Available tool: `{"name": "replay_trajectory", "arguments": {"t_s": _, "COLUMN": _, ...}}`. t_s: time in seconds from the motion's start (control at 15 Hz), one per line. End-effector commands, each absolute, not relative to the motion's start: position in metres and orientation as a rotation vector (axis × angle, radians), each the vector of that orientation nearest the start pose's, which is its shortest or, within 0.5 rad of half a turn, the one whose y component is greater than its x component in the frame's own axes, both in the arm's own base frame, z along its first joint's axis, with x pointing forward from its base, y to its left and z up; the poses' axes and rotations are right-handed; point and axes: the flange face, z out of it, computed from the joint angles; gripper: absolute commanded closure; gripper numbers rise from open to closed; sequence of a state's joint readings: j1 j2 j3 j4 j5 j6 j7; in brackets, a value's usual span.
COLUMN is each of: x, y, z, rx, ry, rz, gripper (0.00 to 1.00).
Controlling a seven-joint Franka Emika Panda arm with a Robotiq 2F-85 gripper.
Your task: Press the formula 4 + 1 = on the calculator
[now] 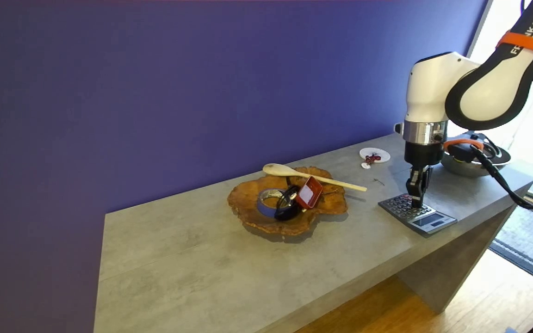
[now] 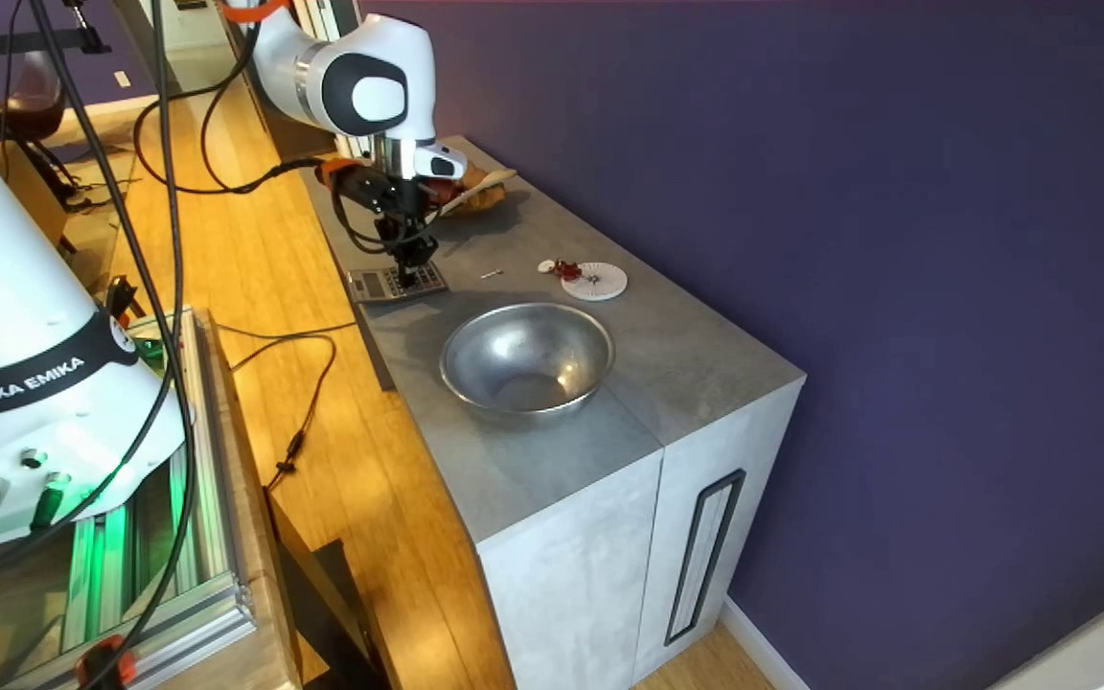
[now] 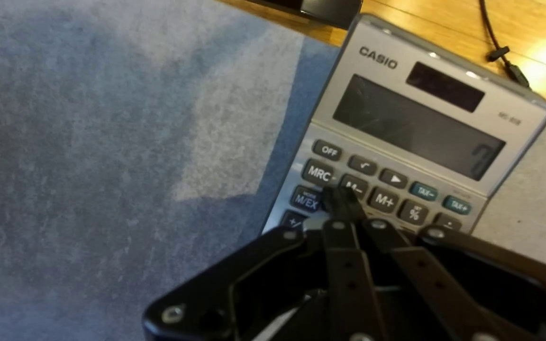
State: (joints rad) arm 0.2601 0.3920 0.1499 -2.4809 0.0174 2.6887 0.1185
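The fingers (image 3: 343,204) are pinched together over the calculator (image 3: 405,128), touching or not I can't tell; so blunt, they could mash two keys (image 3: 383,200) at once.

Calculator (image 3: 408,130), bowl (image 2: 499,356) on grey table (image 1: 201,263)

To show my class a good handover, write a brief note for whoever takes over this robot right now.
Fingers: shut, nothing held, pointing down at the keys; contact can't be confirmed.
Calculator: on the table, display end by its edge.
Done: unconfirmed; the display shows one faint, unclear character.
Left: check the display, then probably press whatever remains of 4 + 1 =.
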Motion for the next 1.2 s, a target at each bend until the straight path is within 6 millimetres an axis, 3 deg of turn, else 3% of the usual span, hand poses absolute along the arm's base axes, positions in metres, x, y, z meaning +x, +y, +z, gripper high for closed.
{"name": "replay_trajectory", "arguments": {"t_s": 0.0, "x": 0.404, "y": 0.178, "z": 0.091, "rx": -3.076, "ry": -0.368, "rz": 0.295, "gripper": 1.00}}
{"name": "replay_trajectory", "arguments": {"t_s": 0.53, "x": 0.401, "y": 0.178, "z": 0.137, "rx": -3.099, "ry": -0.397, "rz": 0.215, "gripper": 1.00}}
{"name": "replay_trajectory", "arguments": {"t_s": 1.13, "x": 0.400, "y": 0.184, "z": 0.167, "rx": -3.098, "ry": -0.431, "rz": 0.099, "gripper": 1.00}}
